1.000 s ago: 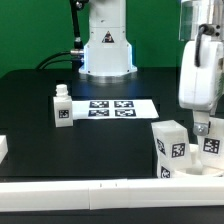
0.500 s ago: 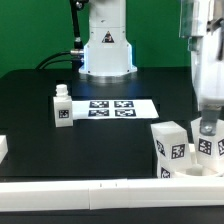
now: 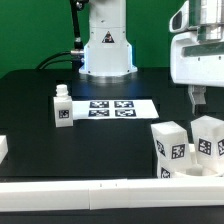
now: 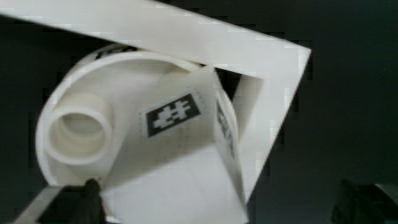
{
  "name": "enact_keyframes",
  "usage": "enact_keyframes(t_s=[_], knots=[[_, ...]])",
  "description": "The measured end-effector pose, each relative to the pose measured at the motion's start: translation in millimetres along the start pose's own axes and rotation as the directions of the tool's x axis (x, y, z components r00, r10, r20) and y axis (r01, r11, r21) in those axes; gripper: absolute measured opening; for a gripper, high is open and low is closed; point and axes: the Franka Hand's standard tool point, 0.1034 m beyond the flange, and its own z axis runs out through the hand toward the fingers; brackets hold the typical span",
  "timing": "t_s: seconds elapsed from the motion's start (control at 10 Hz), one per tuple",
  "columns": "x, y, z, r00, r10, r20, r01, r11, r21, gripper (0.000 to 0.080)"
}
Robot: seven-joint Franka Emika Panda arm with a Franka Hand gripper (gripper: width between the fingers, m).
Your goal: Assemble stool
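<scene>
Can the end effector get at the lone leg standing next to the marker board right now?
Probably yes. The lone leg stands upright by itself on the black table, with nothing over it or touching it. The end effector hangs open, off to the exterior view's right.

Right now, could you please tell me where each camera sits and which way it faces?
Exterior view: off the arm, beyond the border bar, facing the arm's base; the end effector shows at its right.
Wrist view: on the wrist, looking past the open end effector onto the seat.
Shared: the end effector and a border bar.
</scene>
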Motion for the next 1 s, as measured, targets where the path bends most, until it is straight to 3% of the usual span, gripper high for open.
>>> enact_keyframes(t_s=[0.2,0.4,0.5,0.8,0.9,1.0], knots=[[2.4,-4.4,-8.0,0.94,-0.34,0.003,0.34,0.94,0.011,0.0649],[4.1,-5.7,-16.5,0.781,-0.625,0.022,0.624,0.781,0.038,0.0649],[10.4,-4.4,-16.6,0.721,-0.693,-0.007,0.692,0.72,0.047,0.0649],[15.7,-2.5,-15.2,0.58,-0.814,-0.014,0.815,0.58,0.016,0.0649],[17.1,-1.7,-14.5,0.543,-0.839,0.027,0.839,0.544,0.032,0.0649],[8.4,-9.0,-13.9,0.537,-0.843,0.029,0.842,0.537,0.045,0.0649]])
